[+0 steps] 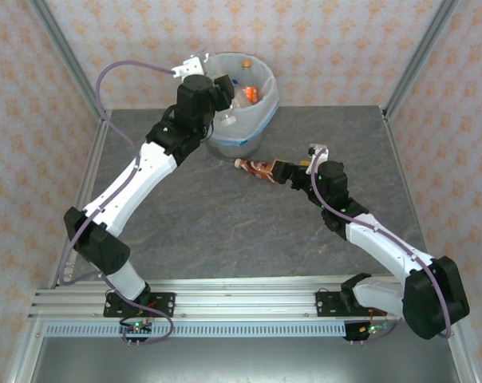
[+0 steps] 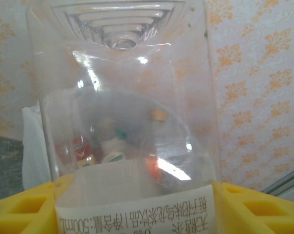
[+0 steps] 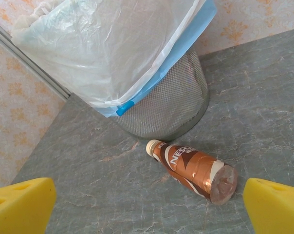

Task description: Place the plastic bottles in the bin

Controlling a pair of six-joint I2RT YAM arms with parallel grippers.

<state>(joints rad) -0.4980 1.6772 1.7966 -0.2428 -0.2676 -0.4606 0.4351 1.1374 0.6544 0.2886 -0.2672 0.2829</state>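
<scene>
- The left gripper [image 1: 223, 84] hangs over the left rim of the bin [image 1: 255, 128], at the far middle of the table [image 1: 225, 231].
- Its yellow fingers [image 2: 25, 209] are clamped on a clear bottle [image 2: 127, 97]. In the left wrist view they press the bottle from both sides near its white label [image 2: 137, 214].
- That clear bottle points its ribbed base towards the top of the left wrist view.
- Blurred red, green and orange shapes show through its wall. They may be things lying in the bin, but the view is too smeared to be sure.
- From above, several bottles [image 1: 249, 89] lie inside the bin, one with an orange cap [image 1: 246, 64].
- The bin is a round wire-mesh basket lined with a translucent white bag [image 3: 113, 48] with a blue band.
- A brown Nescafé bottle [image 3: 193, 168] lies on its side on the table just in front of the bin and apart from it. Its cream cap [image 3: 152, 146] is turned towards the mesh.
- The right gripper [image 3: 148, 204] hovers behind this bottle's base with its jaws spread wide.
- The brown bottle lies ahead of the two yellow tips, lined up with the gap between them, and touches neither.
</scene>
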